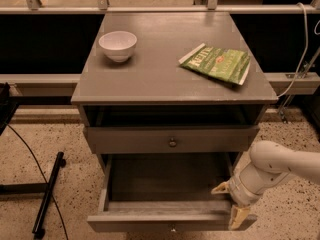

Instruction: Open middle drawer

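Observation:
The middle drawer (170,222) is pulled well out of the grey cabinet, its empty inside showing and its small knob at the bottom edge of the view. Above it the top drawer (172,140) is closed, with a round knob at centre. The lowest drawer is out of view. My gripper (231,204) is at the right end of the middle drawer's front. Its fingers are spread: one finger (220,188) reaches inside behind the front panel, the other finger (239,218) hangs over the outer face. The white arm comes in from the right.
A white bowl (118,44) and a green chip bag (216,63) lie on the cabinet top (165,79). A black stand leg (47,194) and cable lie on the speckled floor at the left. A white cable (300,49) hangs at the right by a rail.

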Controlling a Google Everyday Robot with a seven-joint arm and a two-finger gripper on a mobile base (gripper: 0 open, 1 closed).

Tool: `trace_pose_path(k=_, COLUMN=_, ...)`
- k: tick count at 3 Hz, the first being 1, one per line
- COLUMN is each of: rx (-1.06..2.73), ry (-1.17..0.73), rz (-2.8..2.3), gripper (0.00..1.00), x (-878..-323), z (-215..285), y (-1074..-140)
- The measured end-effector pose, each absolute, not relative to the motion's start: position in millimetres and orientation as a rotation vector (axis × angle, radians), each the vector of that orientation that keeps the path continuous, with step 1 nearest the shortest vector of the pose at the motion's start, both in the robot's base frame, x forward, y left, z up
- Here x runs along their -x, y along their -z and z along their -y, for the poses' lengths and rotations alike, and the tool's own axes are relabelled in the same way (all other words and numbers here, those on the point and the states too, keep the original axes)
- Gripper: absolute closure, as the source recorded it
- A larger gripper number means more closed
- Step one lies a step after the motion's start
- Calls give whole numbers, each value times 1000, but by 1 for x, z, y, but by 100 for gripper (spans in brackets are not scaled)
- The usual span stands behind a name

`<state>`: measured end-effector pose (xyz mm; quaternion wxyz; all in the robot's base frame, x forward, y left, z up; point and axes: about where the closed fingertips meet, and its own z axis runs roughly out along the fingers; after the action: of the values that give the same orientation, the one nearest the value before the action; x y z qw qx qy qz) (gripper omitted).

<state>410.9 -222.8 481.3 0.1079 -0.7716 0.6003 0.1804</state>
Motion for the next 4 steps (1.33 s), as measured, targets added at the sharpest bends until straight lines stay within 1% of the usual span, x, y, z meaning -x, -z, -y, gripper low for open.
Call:
trace_pose_path(k=1, rx=2244, ry=-471, rz=-1756, gripper=41, x=-442, z=212, y=-485)
trace_pose_path(k=2, rx=2193, ry=-410, rz=-1796, gripper=72, x=-478, z=204, y=-459)
trace_pose_path(k=3, rx=2158, ry=-373, rz=-1831, gripper=95, x=-489, z=202, y=-436)
trace_pose_path(k=4, rx=2208, ry=-429, rz=-1867, gripper=100, x=-454, z=205, y=-393)
